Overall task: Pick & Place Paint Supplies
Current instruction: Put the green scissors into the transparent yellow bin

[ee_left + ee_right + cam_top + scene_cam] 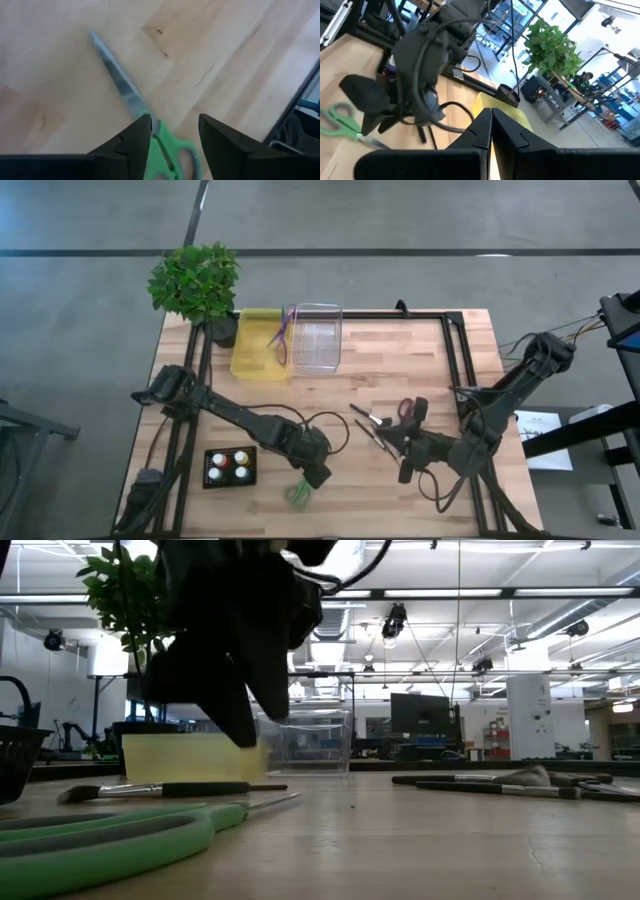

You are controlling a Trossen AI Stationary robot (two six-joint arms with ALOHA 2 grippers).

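Left gripper [170, 137] is low over the green scissors [165, 145] near the front edge of the table [400, 360], fingers part open astride the handles and not seen clamped. Right gripper [490, 127] waits shut and empty high over the centre-right of the table.

Progress: early. Purple scissors [282, 330] lie in the yellow tray [250, 360] near the back-left corner, beside a clear box [316, 338]. Left to move: green scissors, brushes [368, 425] and red scissors [408, 410] at centre-right, paint bottles [228, 466] in a black holder near the front-left corner.

Green scissors: closed, flat, handles looped, blade grey
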